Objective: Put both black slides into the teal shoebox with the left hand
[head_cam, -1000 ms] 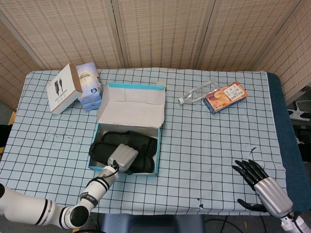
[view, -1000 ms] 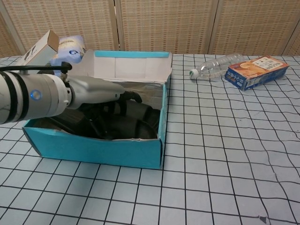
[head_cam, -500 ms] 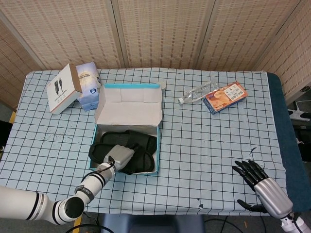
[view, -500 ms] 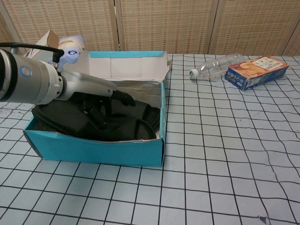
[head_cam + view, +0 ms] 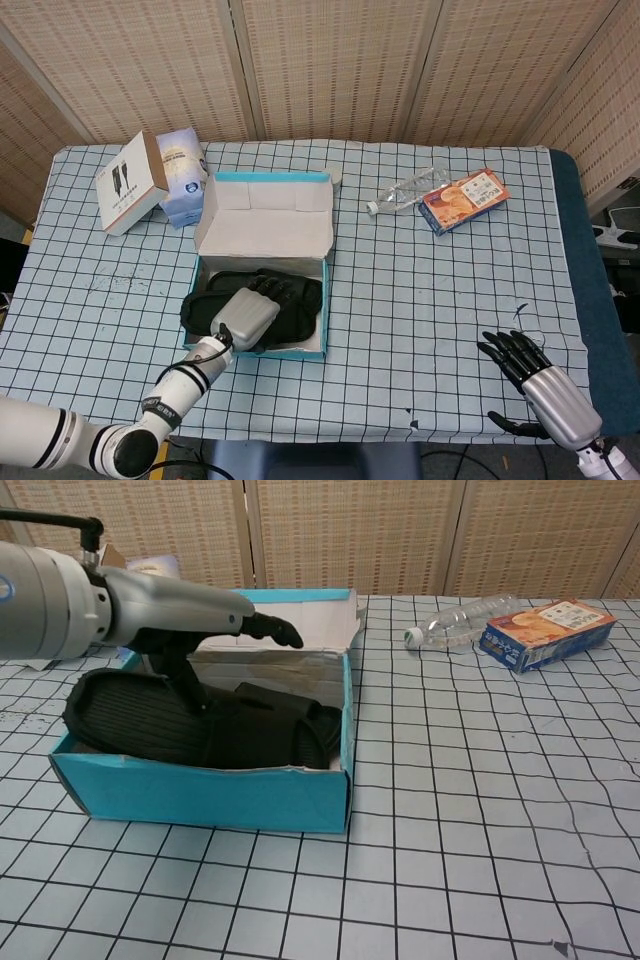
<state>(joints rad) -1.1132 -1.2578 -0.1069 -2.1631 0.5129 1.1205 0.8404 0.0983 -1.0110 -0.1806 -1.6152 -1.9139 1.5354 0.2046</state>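
Your left robot hand (image 5: 248, 315) hovers over the teal shoebox (image 5: 200, 792), fingers spread and grasping nothing. Both black slides (image 5: 190, 725) lie inside the box, directly beneath that hand. From the head view, the hand covers much of the slides; only the chest view shows them clearly, one edge overhanging the box's left wall. Your right robot hand (image 5: 540, 385) appears in the head view alone, near the counter (image 5: 430, 300) edge, fingers extended and released, its wrist cut off by the frame. The chest view omits it entirely.
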